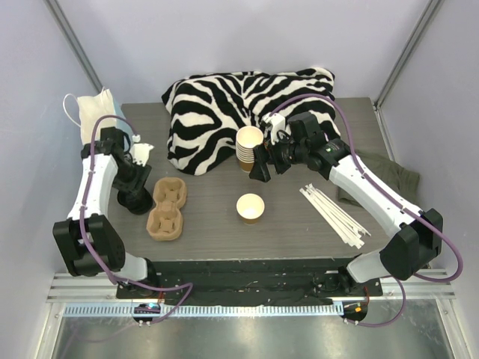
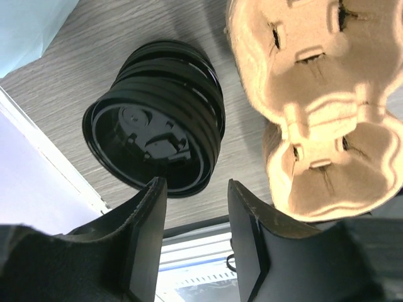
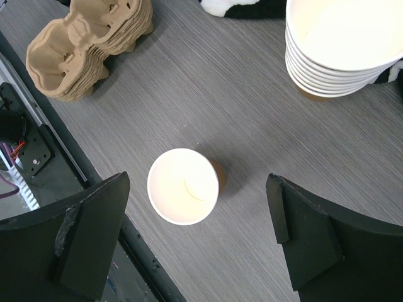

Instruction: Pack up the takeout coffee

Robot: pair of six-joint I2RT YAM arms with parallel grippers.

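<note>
The takeout coffee is out of view; no lidded cup shows. A lone lidless tan paper cup (image 1: 250, 208) (image 3: 183, 186) stands upright near the table's front middle. My right gripper (image 1: 262, 168) (image 3: 196, 182) hovers above it, open wide, and nothing lies between its fingers. A stack of black lids (image 2: 157, 119) (image 1: 140, 202) lies tilted at the left. My left gripper (image 1: 135, 185) (image 2: 196, 184) is just above it, jaws apart and empty, with the lids just beyond the fingertips. A stack of lidless cups (image 1: 249, 147) (image 3: 343, 44) stands by the cloth.
Stacked pulp cup carriers (image 1: 166, 209) (image 2: 321, 94) (image 3: 82, 50) sit right of the lids. A zebra-print cloth (image 1: 247, 105) covers the back. White sticks (image 1: 333, 213) lie at the right front, a white bag (image 1: 93, 112) at the back left, and a dark cloth (image 1: 389, 176) at the right edge.
</note>
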